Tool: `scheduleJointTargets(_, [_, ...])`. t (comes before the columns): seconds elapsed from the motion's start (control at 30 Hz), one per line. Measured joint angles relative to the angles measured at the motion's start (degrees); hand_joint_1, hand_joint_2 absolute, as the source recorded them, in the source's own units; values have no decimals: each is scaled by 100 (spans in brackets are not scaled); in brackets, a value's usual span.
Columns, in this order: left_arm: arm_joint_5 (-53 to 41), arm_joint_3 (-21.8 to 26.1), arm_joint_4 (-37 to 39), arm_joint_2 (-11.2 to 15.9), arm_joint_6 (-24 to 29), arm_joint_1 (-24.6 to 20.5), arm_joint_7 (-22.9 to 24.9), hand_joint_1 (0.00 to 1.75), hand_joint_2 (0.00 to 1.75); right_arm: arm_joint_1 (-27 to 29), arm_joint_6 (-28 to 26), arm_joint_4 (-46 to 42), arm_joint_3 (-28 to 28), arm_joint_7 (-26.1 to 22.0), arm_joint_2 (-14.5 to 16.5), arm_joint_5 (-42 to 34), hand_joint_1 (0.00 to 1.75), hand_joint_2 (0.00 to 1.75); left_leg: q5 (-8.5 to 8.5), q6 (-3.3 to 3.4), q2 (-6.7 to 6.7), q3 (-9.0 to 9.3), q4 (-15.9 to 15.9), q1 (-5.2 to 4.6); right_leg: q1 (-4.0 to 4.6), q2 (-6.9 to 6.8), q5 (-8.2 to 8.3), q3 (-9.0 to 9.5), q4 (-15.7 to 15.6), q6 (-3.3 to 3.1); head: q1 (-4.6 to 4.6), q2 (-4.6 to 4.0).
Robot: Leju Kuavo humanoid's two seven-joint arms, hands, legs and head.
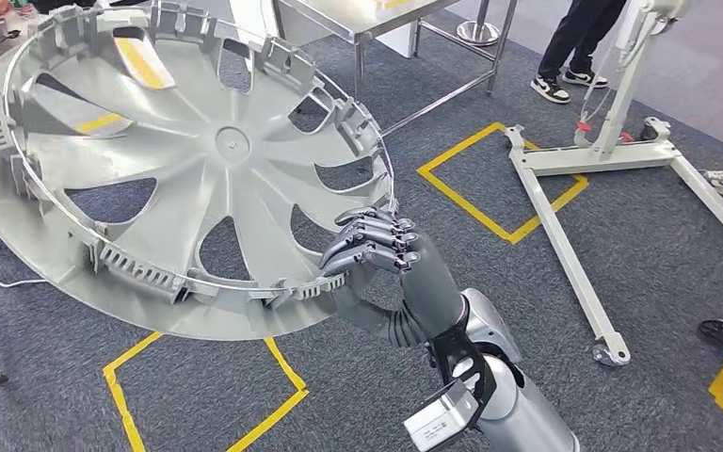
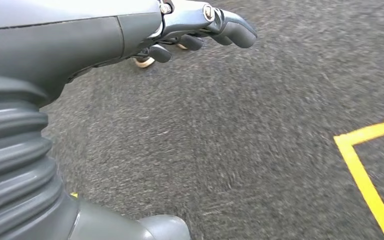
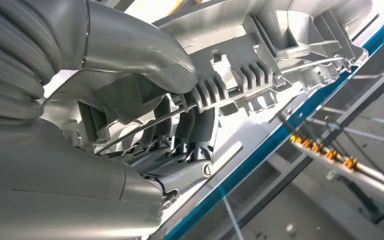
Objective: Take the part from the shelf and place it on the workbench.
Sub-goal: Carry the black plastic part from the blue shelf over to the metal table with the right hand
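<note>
Firmly, right hand [image 1: 369,247] on part [image 1: 179,160] rim

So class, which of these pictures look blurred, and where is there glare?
Left wrist view: the carpet is streaked with motion blur. Right wrist view: bright glare washes out the wheel cover near the frame's edge. Head view: sharp, evenly lit, the right hand crisp on the rim.

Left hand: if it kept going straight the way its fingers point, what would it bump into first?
Probably just the grey carpet floor. The left hand holds nothing, its fingers curled a little, pointing out over the carpet. A small wheel-like thing sits just under the fingers, but how far away it is, I cannot tell.
</note>
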Motion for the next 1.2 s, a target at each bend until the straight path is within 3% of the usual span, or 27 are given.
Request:
scheduleJointTargets(0.1, [-19, 0, -1, 3, -5, -23, -1, 0, 175, -2, -2, 8, 0, -2, 0, 0, 175, 175, 329, 83, 303, 542, -1003, -22, 37, -172, -55, 14, 52, 81, 5, 0])
scheduleJointTargets(0.13, [-22, 0, -1, 0, -9, -26, -1, 0, 175, -3, -4, 8, 1, -2, 0, 0, 175, 175, 335, 131, 331, 592, -1109, -33, 56, -217, -69, 19, 63, 111, 13, 0])
scheduleJointTargets(0.2, [-27, 0, 0, -3, -15, -20, 1, 0, 175, -7, -6, 8, 2, -3, 0, 1, 175, 175, 344, 225, 205, 579, -1110, -43, 66, -312, -82, 39, 57, 165, 27, 0])
scheduleJointTargets(0.23, [-29, 0, 0, -3, -16, -15, 3, 0, 175, -9, -6, 8, 3, -2, 0, 1, 175, 175, 356, 260, 144, 575, -1117, -36, 52, -276, -111, 43, 84, 202, 30, 0])
scheduleJointTargets(0.3, [-33, 0, -1, 1, -17, -22, 9, 0, 175, -12, -8, 8, 4, -3, -2, -1, 175, 175, 389, 324, 23, 568, -1132, -9, 12, -7, -325, -73, 390, 274, 42, 0])
scheduleJointTargets(0.37, [-46, 0, -1, 0, -19, -33, 15, 0, 175, -2, -11, 8, 4, -3, -5, 0, 175, 175, 406, 359, -107, 548, -1134, 3, -13, 289, -694, -415, 1119, 319, 59, 0])
scheduleJointTargets(0.4, [-54, 0, -1, -2, -22, -33, 15, 0, 175, 10, -12, 9, 4, -2, -7, 1, 175, 175, 410, 365, -180, 542, -1133, 3, -15, 336, -821, -593, 1472, 328, 64, 0])
scheduleJointTargets(0.43, [-60, 0, 0, -3, -26, -28, 16, 0, 175, 23, -13, 9, 4, -2, -8, 2, 175, 175, 412, 366, -261, 541, -1132, 2, -16, 353, -847, -703, 1670, 328, 66, 0])
scheduleJointTargets(0.47, [-63, 0, 0, -3, -30, -22, 16, 0, 175, 33, -13, 10, 4, -1, -9, 3, 175, 175, 415, 364, -342, 542, -1130, 1, -18, 363, -759, -709, 1650, 320, 66, 0])
scheduleJointTargets(0.5, [-63, 0, 0, -3, -33, -18, 17, 0, 175, 40, -13, 10, 5, -2, -10, 3, 175, 175, 418, 357, -423, 547, -1127, 2, -21, 387, -576, -604, 1405, 303, 66, 0])
scheduleJointTargets(0.57, [-65, -1, 1, -9, -45, -22, 28, 0, 175, 45, -15, 10, 5, -3, -11, 5, 175, 175, 427, 325, -577, 542, -1118, -2, -32, 604, -186, -241, 605, 251, 64, 0])
scheduleJointTargets(0.63, [-66, -2, 1, -15, -60, -25, 44, 0, 175, 52, -19, 10, 5, -5, -11, 11, 175, 175, 444, 257, -701, 510, -1115, 1, -28, 784, -37, -36, 125, 219, 68, 0])
scheduleJointTargets(0.67, [-66, -2, 2, -18, -63, -19, 51, 0, 175, 56, -21, 10, 5, -4, -11, 16, 175, 175, 456, 213, -752, 491, -1122, 10, -15, 793, -49, -27, 83, 207, 71, 0])
scheduleJointTargets(0.73, [-66, -2, 3, -16, -66, 1, 61, 0, 175, 56, -22, 10, 6, -3, -9, 24, 175, 175, 469, 131, -784, 448, -1130, 30, -11, 670, -20, -16, 48, 154, 77, 0])
scheduleJointTargets(0.8, [-66, -2, 5, -13, -66, 1, 66, 0, 175, 60, -26, 8, 7, -4, -6, 27, 175, 175, 312, 88, -501, 315, -887, 10, -28, 520, 9, 14, -10, 68, 45, 0])
scheduleJointTargets(0.87, [-66, -2, 8, -13, -67, -15, 67, 0, 175, 73, -37, 6, 6, -4, -4, 28, 175, 175, -42, 61, -161, 20, -241, 3, -20, 362, 6, 23, -25, 15, 6, 0])
scheduleJointTargets(0.93, [-66, -2, 9, -13, -68, -16, 67, 0, 175, 86, -38, 6, 4, -1, -4, 30, 175, 175, -254, 24, -77, -229, 334, 16, -10, 203, -3, 22, -21, 5, 1, 0])
scheduleJointTargets(0.97, [-66, -2, 9, -10, -68, -11, 68, 0, 175, 93, -34, 7, 4, -1, -4, 32, 175, 175, -213, 12, -60, -222, 363, 20, -8, 128, -7, 22, -16, 8, -1, 0])
scheduleJointTargets(1.03, [-66, -2, 8, -2, -71, -10, 74, 0, 175, 102, -27, 8, 4, -1, -4, 35, 175, 175, 103, 3, 39, 106, -196, 24, -11, -13, -30, 28, 9, 36, -4, 0])
scheduleJointTargets(1.1, [-68, -4, 8, 0, -93, -26, 96, 0, 175, 96, -30, 8, 4, -2, -4, 36, 175, 175, 305, 61, 219, 470, -858, -2, 14, -133, -73, 26, 58, 97, -1, 0])
scheduleJointTargets(1.13, [-71, -7, 9, -2, -106, -30, 115, 0, 175, 88, -30, 8, 5, -3, -4, 36, 175, 175, 333, 107, 263, 552, -1022, -14, 32, -183, -90, 26, 78, 130, 4, 0])
scheduleJointTargets(1.2, [-77, -14, 11, -7, -121, -22, 148, 0, 175, 70, -30, 8, 6, -3, -4, 36, 175, 175, 332, 206, 194, 541, -1065, -27, 48, -276, -99, 39, 86, 191, 14, 0])
